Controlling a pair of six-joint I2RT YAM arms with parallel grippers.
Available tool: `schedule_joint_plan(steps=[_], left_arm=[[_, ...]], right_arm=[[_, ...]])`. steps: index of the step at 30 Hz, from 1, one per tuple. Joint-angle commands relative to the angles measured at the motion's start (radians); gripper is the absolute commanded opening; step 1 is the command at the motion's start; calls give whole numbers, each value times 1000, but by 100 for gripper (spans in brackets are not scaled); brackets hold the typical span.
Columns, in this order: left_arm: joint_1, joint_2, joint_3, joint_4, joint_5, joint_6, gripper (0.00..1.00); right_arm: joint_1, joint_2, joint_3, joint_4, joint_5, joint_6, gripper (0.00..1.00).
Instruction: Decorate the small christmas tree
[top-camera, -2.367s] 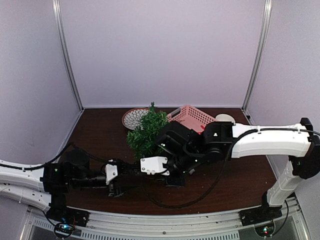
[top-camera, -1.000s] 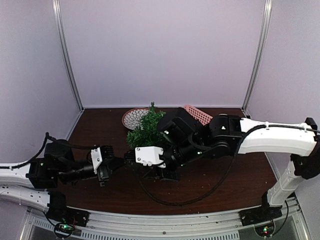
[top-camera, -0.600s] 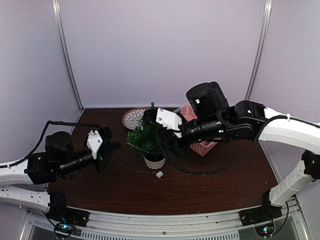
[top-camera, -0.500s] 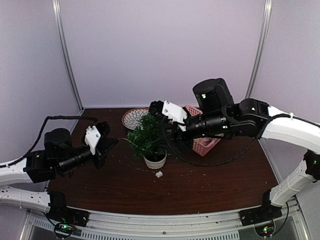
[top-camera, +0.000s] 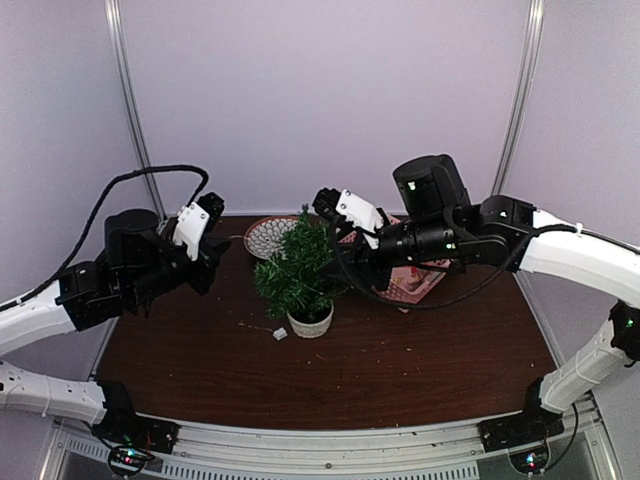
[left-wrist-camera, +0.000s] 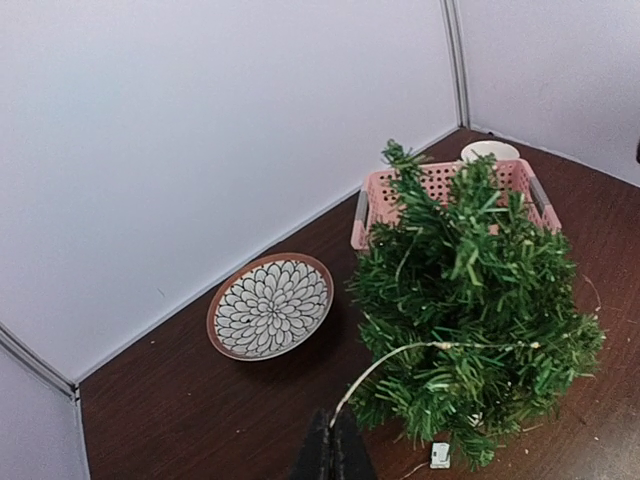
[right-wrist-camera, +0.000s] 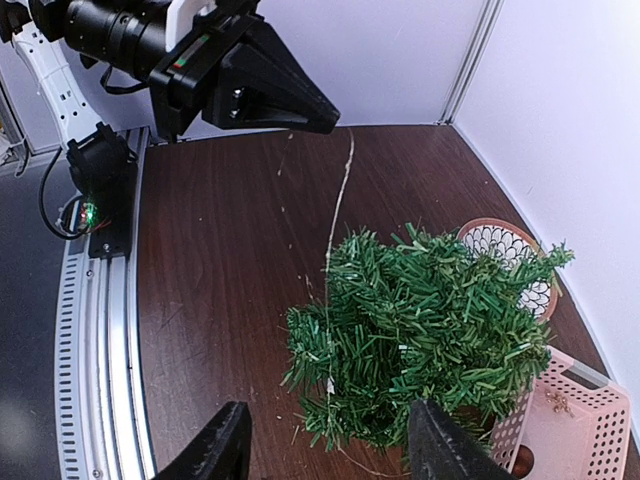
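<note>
Left claw pinched on thin wire — draped across small christmas tree, right claw spread (above it).

My table: small christmas tree; patterned plate behind-left of it, pink basket right, white block beside its pot.

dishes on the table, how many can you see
2: a patterned plate at the back, left of the tree, and a white bowl just beyond the pink basket in the left wrist view. Others may be hidden behind the tree.
</note>
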Motion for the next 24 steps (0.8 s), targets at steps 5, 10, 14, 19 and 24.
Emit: schedule_joint_plan(steps=[5, 10, 14, 19, 24], left_arm=[[114, 139, 123, -56, 80, -62, 0], [146, 250, 183, -83, 94, -65, 0], [177, 318, 214, -74, 118, -87, 0], [207, 389, 239, -63, 158, -95, 0], [230, 473, 246, -38, 231, -103, 0]], right_arm=[[-11, 31, 1, 11, -32, 7, 57], [-12, 51, 12, -1, -52, 5, 54], [-11, 78, 26, -11, -78, 6, 49], [-10, 102, 27, -9, -89, 13, 48], [-10, 110, 18, -6, -80, 17, 47]])
